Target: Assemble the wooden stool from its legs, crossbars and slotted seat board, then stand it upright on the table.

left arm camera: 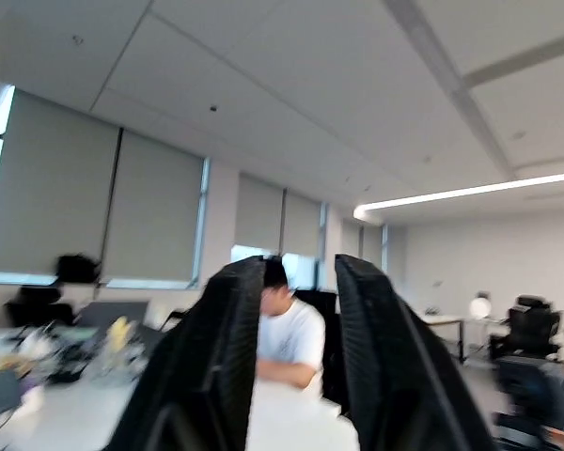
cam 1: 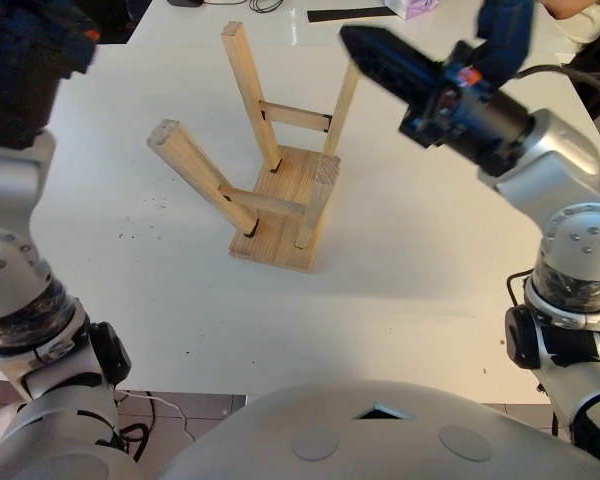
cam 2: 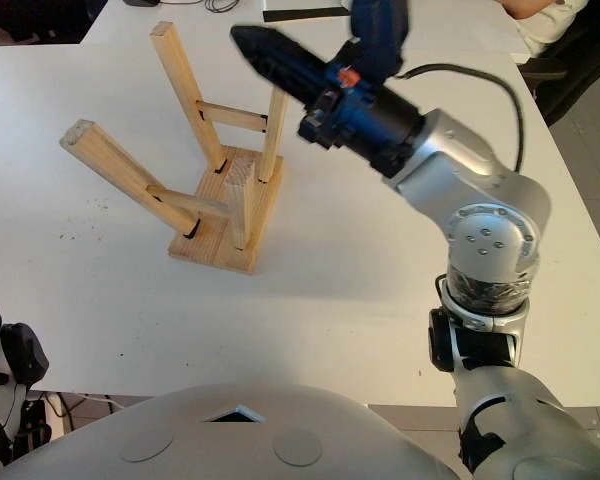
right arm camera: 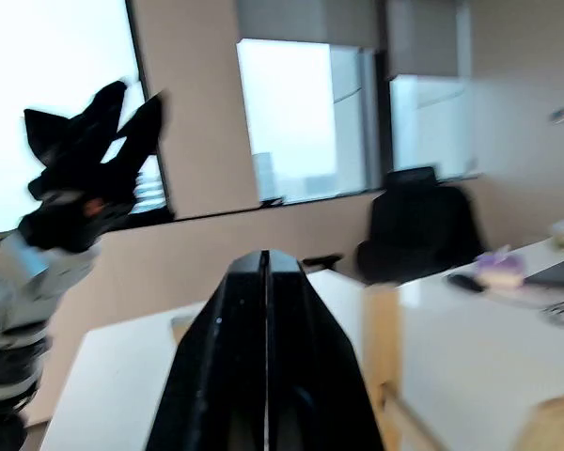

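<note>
The left end effector [left arm camera: 301, 263] is raised off the left side of the surface [cam 1: 430, 250]. Its two dark fingers [left arm camera: 216, 357] are spread, with a clear gap between them, and nothing sits in that gap.

Near the middle of the surface, toward its far side, the wooden stool [cam 1: 275, 190] stands upside down. Its slotted seat board [cam 1: 280, 235] lies on the surface and its legs point up and lean outward. One leg [cam 1: 200, 175] slants to the left, and another leg [cam 1: 250, 95] rises toward the far edge. Two crossbars join the legs: a far crossbar [cam 1: 295, 117] and a near crossbar [cam 1: 265, 200].

To the right, the right end effector [cam 1: 365, 42] hovers above the surface. Its fingers are pressed together into a single point, gripping nothing, and its tip is near the top of the far right leg [cam 1: 342, 105].
</note>
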Controlling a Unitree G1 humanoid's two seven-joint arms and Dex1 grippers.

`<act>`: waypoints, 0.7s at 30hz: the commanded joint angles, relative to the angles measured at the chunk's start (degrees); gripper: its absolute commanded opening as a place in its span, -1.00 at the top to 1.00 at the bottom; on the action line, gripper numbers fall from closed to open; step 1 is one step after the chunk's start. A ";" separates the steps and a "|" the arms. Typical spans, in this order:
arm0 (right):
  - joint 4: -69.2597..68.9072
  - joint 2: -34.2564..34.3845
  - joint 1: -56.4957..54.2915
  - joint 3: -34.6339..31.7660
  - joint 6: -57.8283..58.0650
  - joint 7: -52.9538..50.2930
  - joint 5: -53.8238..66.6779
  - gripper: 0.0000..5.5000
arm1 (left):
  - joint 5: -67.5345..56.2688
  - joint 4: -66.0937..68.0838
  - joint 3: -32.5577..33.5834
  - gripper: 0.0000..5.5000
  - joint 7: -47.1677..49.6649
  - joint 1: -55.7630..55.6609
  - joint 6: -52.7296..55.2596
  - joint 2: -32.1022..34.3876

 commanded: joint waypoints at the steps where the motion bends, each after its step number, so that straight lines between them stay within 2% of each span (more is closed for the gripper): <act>1: 0.20 0.14 0.85 3.17 0.69 0.63 -3.39 1.00 | 8.40 9.27 1.12 0.79 -3.58 7.13 -0.30 0.63; 5: -0.96 0.95 2.61 2.19 -0.12 -0.66 -4.20 1.00 | 9.66 8.64 3.41 1.00 -4.32 15.26 -0.13 -2.40; 10: -0.34 0.75 2.53 0.80 -1.02 -0.36 -6.08 1.00 | 7.44 0.23 -0.71 1.00 -3.65 24.35 2.36 -7.75; 14: 1.29 0.44 1.08 0.04 -1.71 0.79 -7.74 1.00 | 7.77 -6.64 -7.18 1.00 -1.07 27.34 3.26 -12.08; 17: 1.64 0.66 0.60 0.08 -1.80 1.54 -8.43 1.00 | 6.80 -8.60 -7.85 1.00 0.78 26.88 3.03 -13.32; 21: 1.71 0.66 0.34 -0.19 -1.41 1.85 -8.65 1.00 | 8.59 -7.80 -5.55 1.00 0.37 26.60 2.65 -10.96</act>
